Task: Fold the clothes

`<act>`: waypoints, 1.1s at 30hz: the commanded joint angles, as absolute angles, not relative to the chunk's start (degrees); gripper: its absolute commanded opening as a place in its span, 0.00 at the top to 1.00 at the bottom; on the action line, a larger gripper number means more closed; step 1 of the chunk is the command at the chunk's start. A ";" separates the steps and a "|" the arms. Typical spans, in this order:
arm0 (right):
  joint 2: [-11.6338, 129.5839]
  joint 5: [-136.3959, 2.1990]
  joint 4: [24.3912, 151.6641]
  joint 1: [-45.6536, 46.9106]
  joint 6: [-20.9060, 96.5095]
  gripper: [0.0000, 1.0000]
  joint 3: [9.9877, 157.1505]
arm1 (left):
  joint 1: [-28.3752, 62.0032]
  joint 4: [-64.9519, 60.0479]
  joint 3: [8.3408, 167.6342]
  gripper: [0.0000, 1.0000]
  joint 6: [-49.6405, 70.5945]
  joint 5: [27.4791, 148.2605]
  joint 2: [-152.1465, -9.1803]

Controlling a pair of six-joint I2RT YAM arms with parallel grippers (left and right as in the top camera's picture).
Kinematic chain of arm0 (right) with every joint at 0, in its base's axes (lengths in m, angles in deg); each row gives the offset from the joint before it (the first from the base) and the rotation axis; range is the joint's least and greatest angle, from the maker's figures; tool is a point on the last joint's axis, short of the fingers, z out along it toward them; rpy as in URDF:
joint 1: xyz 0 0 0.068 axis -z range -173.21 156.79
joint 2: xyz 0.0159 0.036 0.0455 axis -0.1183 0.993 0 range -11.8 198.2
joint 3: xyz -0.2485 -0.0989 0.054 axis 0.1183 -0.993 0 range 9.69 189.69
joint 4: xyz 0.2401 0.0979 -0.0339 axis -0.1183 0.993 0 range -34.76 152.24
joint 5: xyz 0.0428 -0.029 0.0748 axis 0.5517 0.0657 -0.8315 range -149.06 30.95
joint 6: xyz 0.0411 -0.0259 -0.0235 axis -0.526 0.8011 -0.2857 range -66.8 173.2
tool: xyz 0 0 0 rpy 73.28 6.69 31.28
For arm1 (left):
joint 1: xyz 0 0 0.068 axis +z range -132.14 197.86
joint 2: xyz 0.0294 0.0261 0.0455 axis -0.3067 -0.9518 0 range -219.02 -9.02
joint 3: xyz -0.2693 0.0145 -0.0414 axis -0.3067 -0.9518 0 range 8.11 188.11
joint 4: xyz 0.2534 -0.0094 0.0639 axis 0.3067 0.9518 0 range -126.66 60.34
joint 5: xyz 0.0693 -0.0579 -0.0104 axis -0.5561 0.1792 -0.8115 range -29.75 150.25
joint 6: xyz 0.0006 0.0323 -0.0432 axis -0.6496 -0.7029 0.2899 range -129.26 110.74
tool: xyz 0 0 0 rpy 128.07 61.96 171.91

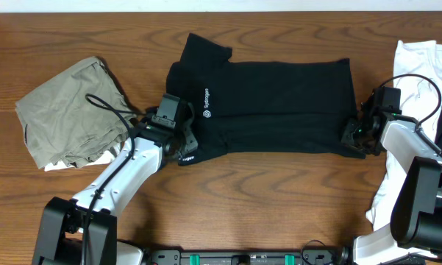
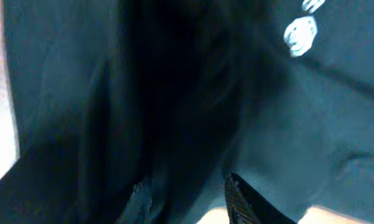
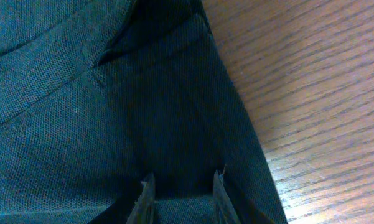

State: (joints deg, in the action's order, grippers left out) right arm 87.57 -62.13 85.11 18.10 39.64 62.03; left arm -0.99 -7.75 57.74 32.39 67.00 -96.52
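White shells over black joints clothe my left arm [image 1: 121, 168] and right arm [image 1: 398, 136]; a black cable [image 1: 107, 107] loops off the left; my right end effector [image 3: 183, 183] has dark fingers [image 3: 219, 193].

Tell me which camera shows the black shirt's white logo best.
The overhead view: the white logo sits sharp beside its lettering on the black shirt. The left wrist view catches it, but blurred, at the top right. The right wrist view shows only black fabric and table.

Perhaps "Sydrogen" (white) on the black shirt [image 1: 279, 103].
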 commanded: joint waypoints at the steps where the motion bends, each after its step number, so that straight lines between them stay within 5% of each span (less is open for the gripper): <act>1: 89.59 -62.32 86.16 17.71 39.97 0.70 59.52 | -0.70 -5.52 58.74 0.59 31.43 68.20 -96.56; 10: 89.59 -62.32 86.55 17.69 39.97 0.69 59.52 | -1.45 -6.44 58.59 0.69 31.43 68.22 -96.80; 14: 89.59 -62.34 86.73 17.69 39.97 0.69 59.52 | -2.89 -7.69 58.59 0.94 31.45 68.94 -97.50; 23: 89.59 -62.32 87.08 17.69 39.99 0.69 59.52 | -2.41 -32.76 58.61 0.94 30.73 94.03 -96.04; 29: 89.59 -62.32 87.10 17.69 39.99 0.69 59.52 | 0.32 -42.92 58.61 0.93 33.07 78.73 -95.82; 33: 89.59 -62.32 87.16 17.69 39.97 0.69 59.52 | 0.56 -42.13 58.59 0.76 33.46 64.13 -96.35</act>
State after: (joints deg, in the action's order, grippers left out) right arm 87.55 -62.13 85.46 18.10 39.83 62.05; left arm 0.21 -42.09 57.98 32.78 76.74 -96.35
